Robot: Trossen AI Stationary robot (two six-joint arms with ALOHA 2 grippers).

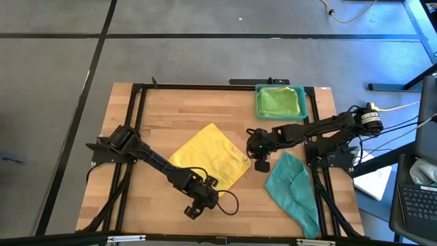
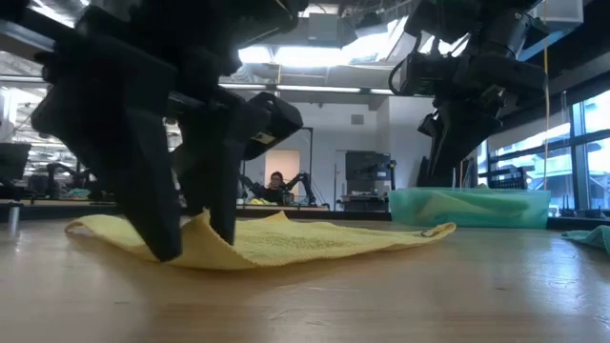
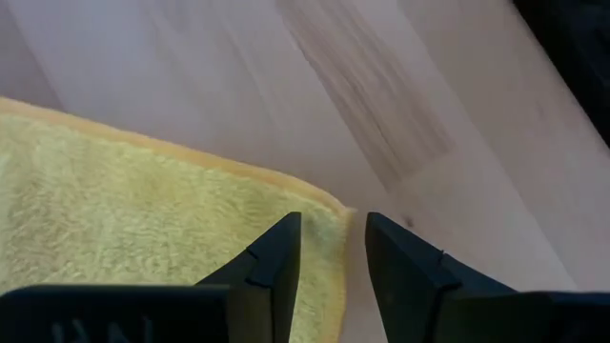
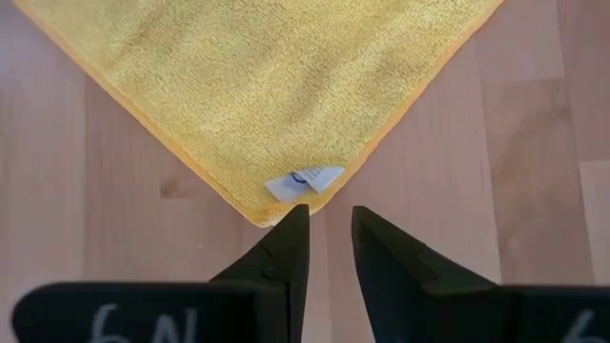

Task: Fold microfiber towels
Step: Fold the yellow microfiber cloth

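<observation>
A yellow towel [image 1: 208,158] lies spread flat like a diamond in the middle of the table. My left gripper [image 3: 334,248] is open and down at the towel's near corner [image 3: 329,205], one finger over the cloth and one beside its edge. My right gripper [image 4: 331,229] hangs above the table just off the towel's right corner [image 4: 272,205], which bears a white tag [image 4: 305,181]. Its fingers are a narrow gap apart and hold nothing. A teal towel [image 1: 293,188] lies crumpled at the near right. My left gripper comes steeply from above onto the yellow towel's near corner [image 2: 200,229]. The fingertips [image 2: 162,243] reach table level, one on the cloth and one just outside its edge. A small ridge of cloth stands between them. The rest of the towel lies flat on the table.
A teal tray [image 1: 301,96] with a green towel [image 1: 278,102] in it stands at the far right. Bare wood lies left of the yellow towel and along the near edge. A black frame runs round the table top.
</observation>
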